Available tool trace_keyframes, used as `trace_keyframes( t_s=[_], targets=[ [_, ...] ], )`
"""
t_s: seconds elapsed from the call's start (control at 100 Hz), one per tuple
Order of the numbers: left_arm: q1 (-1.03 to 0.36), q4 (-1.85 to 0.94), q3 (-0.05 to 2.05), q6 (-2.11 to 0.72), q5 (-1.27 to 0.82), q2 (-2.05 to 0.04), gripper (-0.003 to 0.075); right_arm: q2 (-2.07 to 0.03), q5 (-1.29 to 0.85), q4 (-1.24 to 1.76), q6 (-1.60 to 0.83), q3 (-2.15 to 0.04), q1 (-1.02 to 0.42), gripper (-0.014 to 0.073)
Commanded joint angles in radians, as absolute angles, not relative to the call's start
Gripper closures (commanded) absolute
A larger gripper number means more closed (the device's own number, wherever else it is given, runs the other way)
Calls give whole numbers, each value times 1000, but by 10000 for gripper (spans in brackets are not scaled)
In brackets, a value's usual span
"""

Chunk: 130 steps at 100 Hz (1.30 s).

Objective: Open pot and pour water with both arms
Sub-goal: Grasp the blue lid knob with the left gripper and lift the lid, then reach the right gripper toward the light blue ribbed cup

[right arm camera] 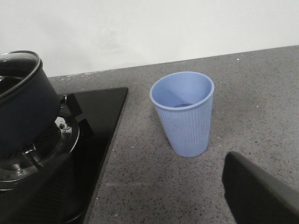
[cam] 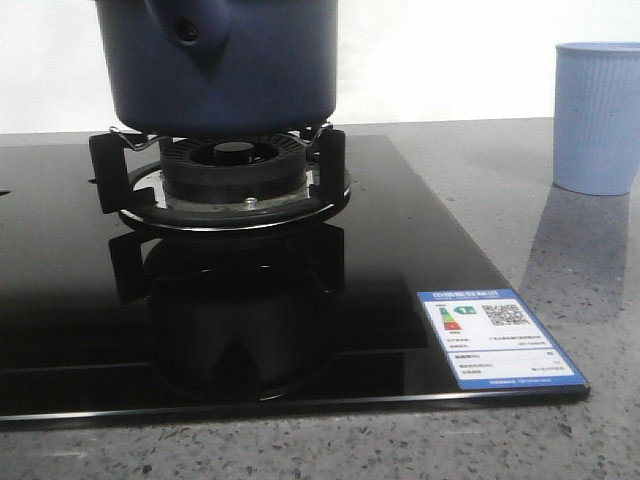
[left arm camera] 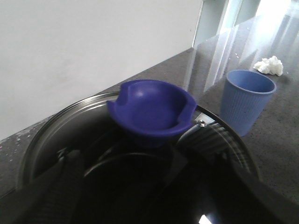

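Note:
The dark navy pot (cam: 250, 70) sits on the burner's pan supports, its handle stub (cam: 190, 30) facing me. A glass lid with a steel rim (left arm camera: 56, 121) and a blue bowl-shaped knob (left arm camera: 152, 112) covers the pot (right arm camera: 23, 116). My left gripper (left arm camera: 138, 151) hovers just over the lid, open, its dark fingers (left arm camera: 70, 177) standing either side of the knob's base; I cannot tell whether they touch it. My right gripper (right arm camera: 145, 196) is open and empty above the counter, near the pale blue ribbed cup (right arm camera: 184, 116). Neither gripper shows in the front view.
A black glass hob (cam: 300, 330) carries the burner (cam: 235, 170) and a blue-and-white label (cam: 495, 335) at its front right corner. The cup (cam: 597, 115) stands on the grey speckled counter right of the hob. A crumpled white tissue (left arm camera: 269, 65) lies beyond the cup (left arm camera: 245, 100). A white wall runs behind.

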State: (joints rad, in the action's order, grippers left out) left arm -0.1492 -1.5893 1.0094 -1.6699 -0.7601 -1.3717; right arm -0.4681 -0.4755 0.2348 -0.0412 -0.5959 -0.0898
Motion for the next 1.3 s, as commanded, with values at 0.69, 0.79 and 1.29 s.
trace_keyframes(
  t_s=[0.69, 0.79, 1.29],
  targets=[
    [-212, -1660, 1236, -1687, -774, -1542, 197, -487, -394, 245, -51, -631, -89, 7],
    [-212, -1662, 1238, -1687, -774, -1542, 198, -487, -394, 245, -51, -631, -89, 7],
    [-207, -1701, 1257, -1687, -834, -1542, 381, -487, -394, 245, -51, -631, -89, 7]
  ],
)
